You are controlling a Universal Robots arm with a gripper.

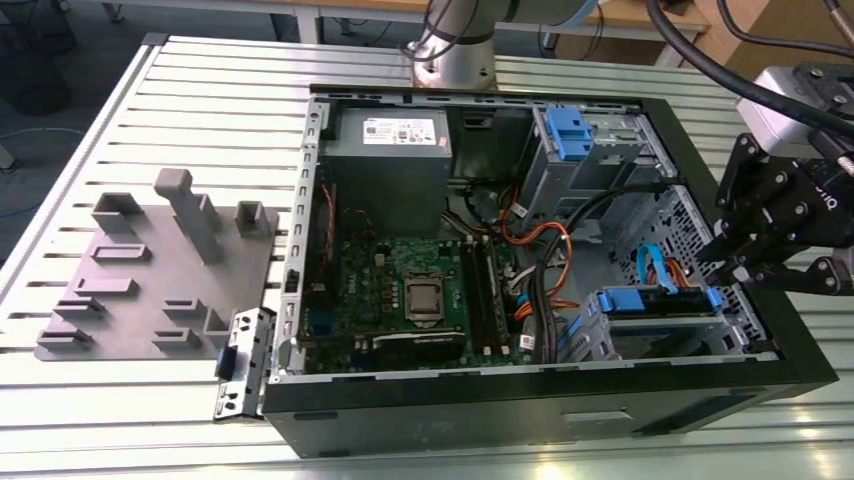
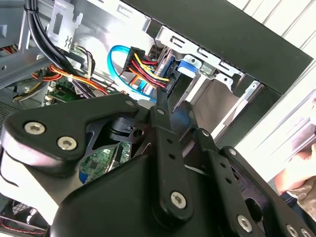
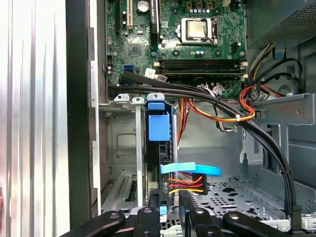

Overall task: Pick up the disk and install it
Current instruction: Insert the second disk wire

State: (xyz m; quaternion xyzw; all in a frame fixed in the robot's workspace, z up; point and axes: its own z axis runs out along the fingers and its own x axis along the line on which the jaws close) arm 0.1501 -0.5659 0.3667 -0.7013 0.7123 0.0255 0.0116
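Observation:
The disk [image 1: 654, 303] stands on edge in the metal drive cage [image 1: 667, 335] at the open computer case's near corner, on the exterior view's right. In the first wrist view the disk [image 3: 159, 128] is seen edge-on with its blue carrier frame, and a blue data cable [image 3: 190, 169] and a red-yellow power plug [image 3: 186, 183] run to it. My gripper [image 1: 738, 272] hangs over the case's edge at the disk's outer end. The gripper [image 3: 169, 203] has its black fingers [image 3: 154, 210] a little apart, just short of the end of the blue frame. The second wrist view shows the gripper [image 2: 174, 106] near the cage.
Inside the case lie the motherboard [image 1: 414, 290], a grey power-supply box [image 1: 387, 150], an upper bay with a blue latch [image 1: 567, 135] and bundled cables [image 1: 534, 250]. A grey fixture plate [image 1: 147, 270] lies on the slatted table. A person's hand [image 2: 296, 173] is close by.

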